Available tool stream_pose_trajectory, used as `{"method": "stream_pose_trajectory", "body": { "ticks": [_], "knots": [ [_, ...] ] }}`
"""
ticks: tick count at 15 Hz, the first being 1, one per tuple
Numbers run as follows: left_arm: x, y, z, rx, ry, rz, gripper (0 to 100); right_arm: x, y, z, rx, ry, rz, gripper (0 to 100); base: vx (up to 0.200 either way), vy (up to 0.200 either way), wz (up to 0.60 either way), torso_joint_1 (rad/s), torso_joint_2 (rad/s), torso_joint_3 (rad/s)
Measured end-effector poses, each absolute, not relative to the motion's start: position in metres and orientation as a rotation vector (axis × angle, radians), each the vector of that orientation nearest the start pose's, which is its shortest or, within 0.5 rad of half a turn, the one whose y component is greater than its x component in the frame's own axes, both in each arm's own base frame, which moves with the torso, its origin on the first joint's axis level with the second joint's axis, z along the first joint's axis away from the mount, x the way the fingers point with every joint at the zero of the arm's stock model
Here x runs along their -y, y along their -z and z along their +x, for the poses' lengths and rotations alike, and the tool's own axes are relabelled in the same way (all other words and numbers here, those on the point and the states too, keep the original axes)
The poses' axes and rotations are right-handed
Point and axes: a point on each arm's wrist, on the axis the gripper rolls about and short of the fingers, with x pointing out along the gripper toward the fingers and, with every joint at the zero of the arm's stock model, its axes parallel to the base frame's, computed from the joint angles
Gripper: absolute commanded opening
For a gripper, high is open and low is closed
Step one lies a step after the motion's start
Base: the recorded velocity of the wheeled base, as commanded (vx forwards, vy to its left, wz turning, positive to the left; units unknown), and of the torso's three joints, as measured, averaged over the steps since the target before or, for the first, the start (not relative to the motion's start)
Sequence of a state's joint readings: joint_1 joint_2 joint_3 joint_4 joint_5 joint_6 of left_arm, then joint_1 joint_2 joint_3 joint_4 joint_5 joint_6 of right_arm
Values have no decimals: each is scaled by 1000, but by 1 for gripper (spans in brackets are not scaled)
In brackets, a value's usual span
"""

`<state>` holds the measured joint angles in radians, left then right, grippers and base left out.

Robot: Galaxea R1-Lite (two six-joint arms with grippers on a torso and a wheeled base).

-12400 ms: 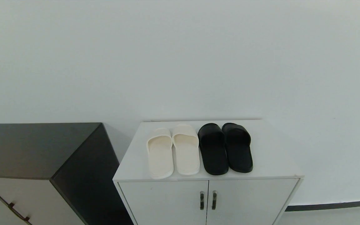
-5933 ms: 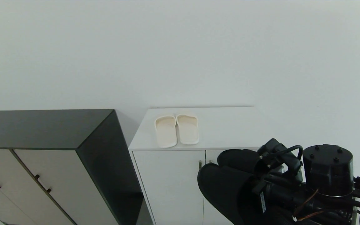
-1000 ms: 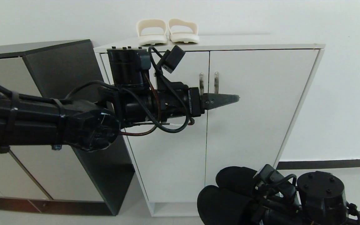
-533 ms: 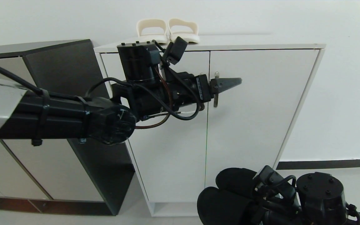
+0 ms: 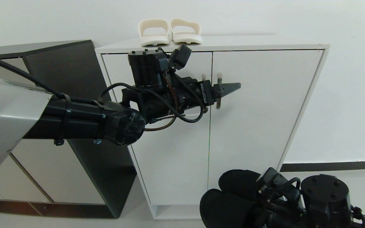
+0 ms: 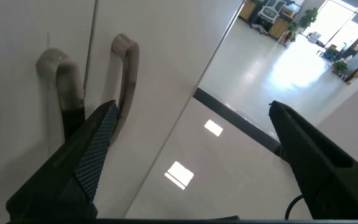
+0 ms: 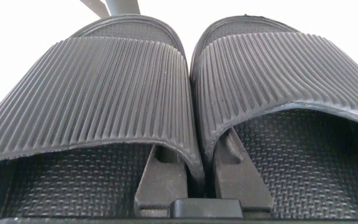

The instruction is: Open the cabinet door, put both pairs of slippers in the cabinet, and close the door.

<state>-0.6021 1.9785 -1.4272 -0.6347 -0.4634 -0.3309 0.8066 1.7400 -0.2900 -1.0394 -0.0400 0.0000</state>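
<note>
Cabinet doors on the white two-door cabinet (image 5: 249, 110) are both sitting shut, so the opening step is in hand. L gripper (image 5: 234, 86) is hovering at the slim metal handles (image 6: 128, 68) w/ jaws spread wide, not gripping either one. Next move is likely calling for closing round one handle & pulling it outward in an arc. R gripper (image 7: 197, 177) is clamping the black ribbed rubber slippers (image 5: 233, 196) by their adjoining inner edges, low in front of the cabinet. Cream foam slippers (image 5: 169, 30) are resting on the cabinet top, towards its left end. Count: 2 doors, 2 handles, 2 pairs, i.e. 4 slippers.
</note>
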Motion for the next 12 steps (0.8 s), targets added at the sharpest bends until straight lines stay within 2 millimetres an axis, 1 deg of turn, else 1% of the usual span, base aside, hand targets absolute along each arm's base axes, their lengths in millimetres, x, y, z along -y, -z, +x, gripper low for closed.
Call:
{"method": "stream_pose_trajectory", "body": {
  "ticks": [7, 10, 11, 12],
  "knots": [
    [242, -255, 335, -89, 1070, -305, 100, -172, -90, 166, -386, -754, -174, 0, 0, 0, 0, 0, 0, 0],
    [249, -250, 334, -99, 1082, -304, 100, -172, -90, 166, -385, -754, -174, 0, 0, 0, 0, 0, 0, 0],
    [252, -250, 333, -100, 1089, -302, 0, -172, -90, 166, -386, -754, -174, 0, 0, 0, 0, 0, 0, 0],
    [255, -249, 333, -103, 1094, -300, 0, -172, -90, 166, -387, -754, -174, 0, 0, 0, 0, 0, 0, 0]
  ]
}}
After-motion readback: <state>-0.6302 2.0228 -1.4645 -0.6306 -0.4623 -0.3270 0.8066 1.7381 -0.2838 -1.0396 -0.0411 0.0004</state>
